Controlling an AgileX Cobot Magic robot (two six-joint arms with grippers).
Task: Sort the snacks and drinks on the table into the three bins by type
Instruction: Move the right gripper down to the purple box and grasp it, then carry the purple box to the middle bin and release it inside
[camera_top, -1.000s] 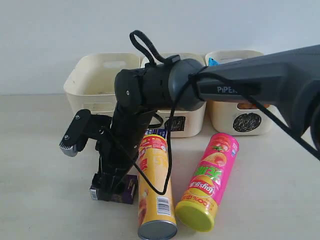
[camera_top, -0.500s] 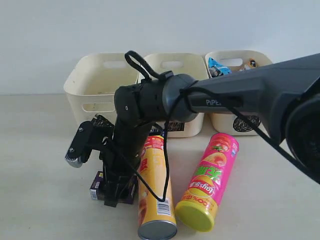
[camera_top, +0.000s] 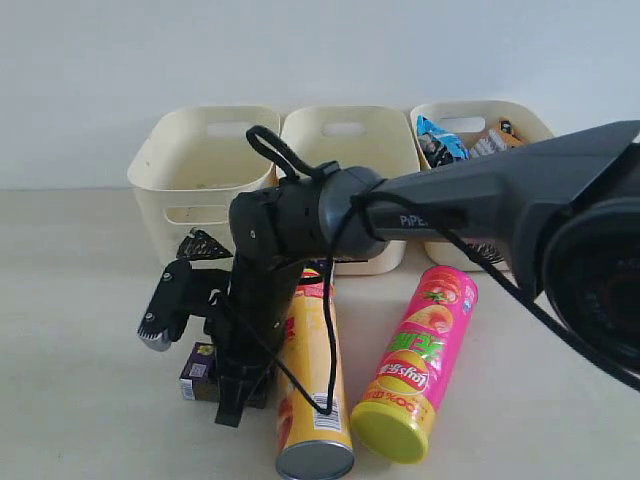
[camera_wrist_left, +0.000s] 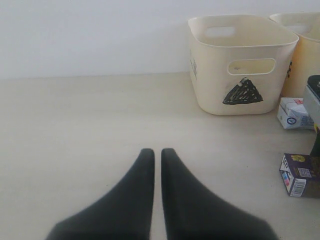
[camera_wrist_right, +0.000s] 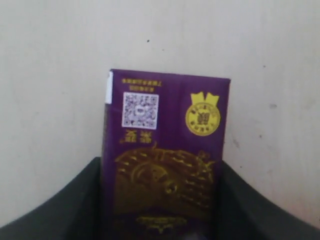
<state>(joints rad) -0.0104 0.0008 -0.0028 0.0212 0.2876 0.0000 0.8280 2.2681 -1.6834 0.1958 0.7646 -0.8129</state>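
Note:
The dark purple carton (camera_wrist_right: 165, 150) lies flat on the table (camera_top: 80, 400), left of the yellow chip tube (camera_top: 310, 390). My right gripper (camera_wrist_right: 160, 161) has reached across from above and is closing on the purple carton (camera_top: 200, 372), one finger beside each long side. The pink chip tube (camera_top: 420, 360) lies to the right of the yellow one. The blue bag (camera_top: 437, 138) and the orange bag (camera_top: 500, 135) sit in the circle bin (camera_top: 480, 110). My left gripper (camera_wrist_left: 157, 152) is shut on nothing, high over bare table. A white and blue carton (camera_wrist_left: 295, 113) lies beside the triangle bin (camera_wrist_left: 240, 65).
The three bins stand in a row at the back: the triangle bin (camera_top: 200, 165), the middle bin (camera_top: 350, 160) and the circle bin. The right arm (camera_top: 480, 200) spans the scene from the right, with its cable looping over the yellow tube.
The right gripper has come down from just above the purple carton until its fingers flank it. The arm has dropped lower, uncovering the bags in the circle bin.

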